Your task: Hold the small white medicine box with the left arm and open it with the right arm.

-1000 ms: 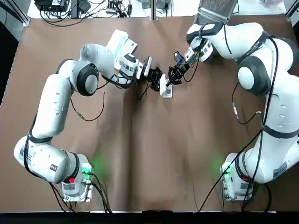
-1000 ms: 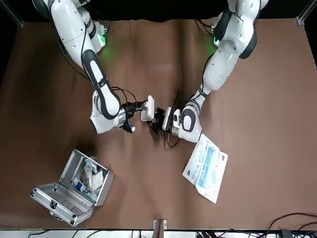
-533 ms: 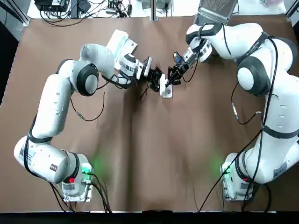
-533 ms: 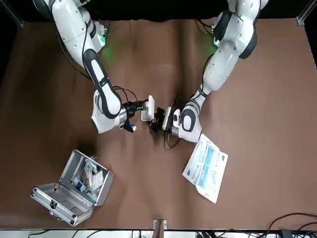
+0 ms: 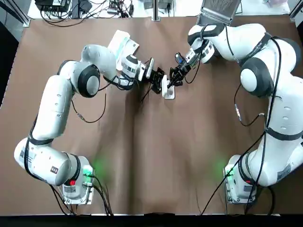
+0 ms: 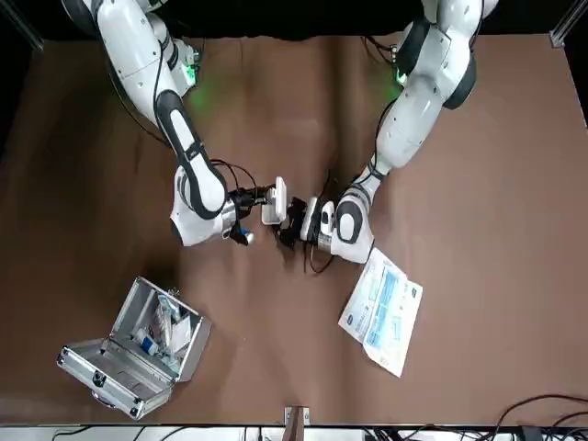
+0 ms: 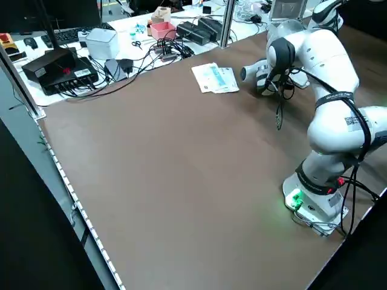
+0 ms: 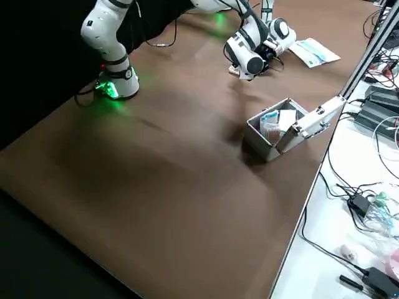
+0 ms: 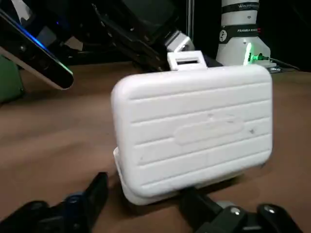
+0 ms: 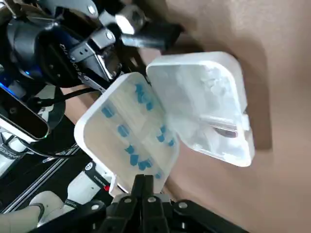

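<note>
Two jaws meet on small white medicine box [image 5: 168,93]; bare tabletop [image 5: 156,156] wide open all round, edges well off. I read left gripper [image 5: 160,84] open at box's lower edge, right gripper [image 5: 172,82] nipped tight on pill half [image 10: 129,141] rim. Pill half stands facing right jaws, ribbed back to left jaws, lid half [image 10: 209,107] flat; long axis crosswise between them

Both arms reach inward with elbows bowed outward and wrists nearly level, facing each other, the left claw [image 5: 160,81] open by the medicine box [image 5: 168,92] and the right claw [image 5: 172,79] with fingers pinched together on its opened half.
</note>
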You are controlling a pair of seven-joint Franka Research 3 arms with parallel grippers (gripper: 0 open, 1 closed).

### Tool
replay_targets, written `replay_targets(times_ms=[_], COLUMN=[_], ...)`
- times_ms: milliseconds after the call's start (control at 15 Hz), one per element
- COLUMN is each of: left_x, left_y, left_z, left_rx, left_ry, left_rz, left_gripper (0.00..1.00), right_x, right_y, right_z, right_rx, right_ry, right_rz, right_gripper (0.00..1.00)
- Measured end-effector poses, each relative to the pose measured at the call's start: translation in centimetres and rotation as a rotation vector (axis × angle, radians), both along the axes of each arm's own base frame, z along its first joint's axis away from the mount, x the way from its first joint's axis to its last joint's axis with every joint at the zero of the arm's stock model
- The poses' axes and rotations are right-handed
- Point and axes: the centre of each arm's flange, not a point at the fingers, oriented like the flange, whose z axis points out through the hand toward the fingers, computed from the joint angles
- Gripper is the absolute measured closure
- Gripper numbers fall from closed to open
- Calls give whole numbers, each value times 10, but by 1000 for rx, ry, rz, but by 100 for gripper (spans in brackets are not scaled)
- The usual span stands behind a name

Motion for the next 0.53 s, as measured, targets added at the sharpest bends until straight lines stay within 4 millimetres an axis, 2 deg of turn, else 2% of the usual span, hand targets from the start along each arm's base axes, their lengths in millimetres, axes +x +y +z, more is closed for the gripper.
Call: replay_targets(times_ms=[133,400,533], left_x=[4,15,25], left_y=[2,13,25], left_z=[1,6,9], left_rx=[1,10,16], left_ry=[-7,-33,-50], left_rz=[6,-9,-21], left_gripper=[4,0,0], right_x=[-3,-3,-1], right_y=[6,11,11], right_z=[0,1,2], right_rx=[5,4,4], right_ry=[1,-5,-13], right_rz=[-3,-13,-26], right_gripper=[99,99,99])
